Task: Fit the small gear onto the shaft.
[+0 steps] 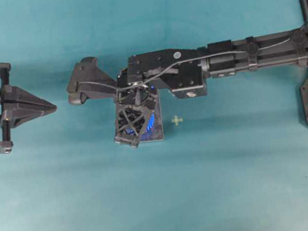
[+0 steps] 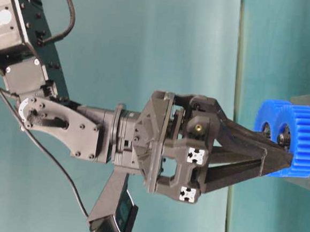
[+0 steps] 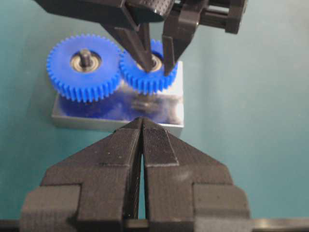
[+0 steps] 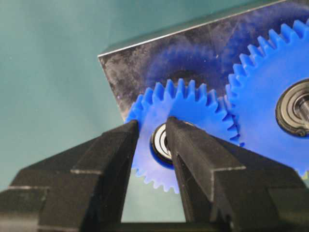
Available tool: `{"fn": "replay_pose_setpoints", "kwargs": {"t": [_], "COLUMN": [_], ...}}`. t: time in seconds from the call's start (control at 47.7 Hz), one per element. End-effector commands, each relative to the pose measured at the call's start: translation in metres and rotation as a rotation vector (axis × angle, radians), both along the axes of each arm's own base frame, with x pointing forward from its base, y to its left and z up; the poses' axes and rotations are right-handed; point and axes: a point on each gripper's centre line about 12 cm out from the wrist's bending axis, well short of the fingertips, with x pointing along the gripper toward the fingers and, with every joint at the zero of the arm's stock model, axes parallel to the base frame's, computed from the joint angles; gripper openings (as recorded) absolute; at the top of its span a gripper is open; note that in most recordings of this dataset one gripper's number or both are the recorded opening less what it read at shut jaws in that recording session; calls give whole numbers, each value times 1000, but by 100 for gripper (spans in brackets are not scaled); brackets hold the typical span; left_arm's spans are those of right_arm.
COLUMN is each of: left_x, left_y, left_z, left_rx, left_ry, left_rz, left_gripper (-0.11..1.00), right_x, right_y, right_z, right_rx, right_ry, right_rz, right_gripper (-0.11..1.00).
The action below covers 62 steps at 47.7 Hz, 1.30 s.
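Overhead exterior view shows the right arm stretched in from the right edge to the grey plate (image 1: 157,134), which lies on the teal tabletop (image 1: 231,184), with the right tool (image 1: 135,122) pointing down over the plate's left part; a pale cross mark (image 1: 177,120) sits just right of the plate. Seen from the left wrist camera, the small gear (image 3: 147,77) sits above the plate's right half, its teeth meshed with the larger gear (image 3: 83,65) over the plate's left half. The right tool's two fingers (image 3: 140,46) come down at the small gear's hub, parted by a narrow gap. The right wrist camera gives the closest look: the fingers (image 4: 193,145) stand partly open on either side of the metal-ringed centre of the small gear (image 4: 193,106), one near the gear's outer edge and one overlapping the hub ring. Whether either finger touches the gear cannot be told, and nothing is clamped between them. The shaft itself is hidden by the gear and fingers. From the table-level exterior view, the right tool (image 2: 281,153) reaches the two blue gears (image 2: 298,140) that stand off the plate's face. The left tool (image 3: 142,145) is fully closed, empty, and well short of the plate's near edge.
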Motion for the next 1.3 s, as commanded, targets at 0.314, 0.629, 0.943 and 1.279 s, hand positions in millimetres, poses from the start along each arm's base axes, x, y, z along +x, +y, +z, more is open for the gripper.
{"fn": "replay_pose_setpoints", "kwargs": {"t": [0.314,0.629,0.943,1.279], "left_x": [2,2,1,1], "left_y": [0,0,0,0], "left_z": [6,6,5,5], "left_rx": [2,2,2,2], "left_ry": [-21,-21,-21,-23], "left_rz": [1,1,1,1], "left_gripper": [0,0,0,0], "right_x": [-4,1,-7,-51], "right_y": [2,-23,-20,17], "right_z": [17,46,22,16], "right_rx": [-13,-38,-25,55], "right_ry": [-48,-95,-8,84], "right_rz": [4,-3,7,18], "right_gripper": [46,31,0,0]}}
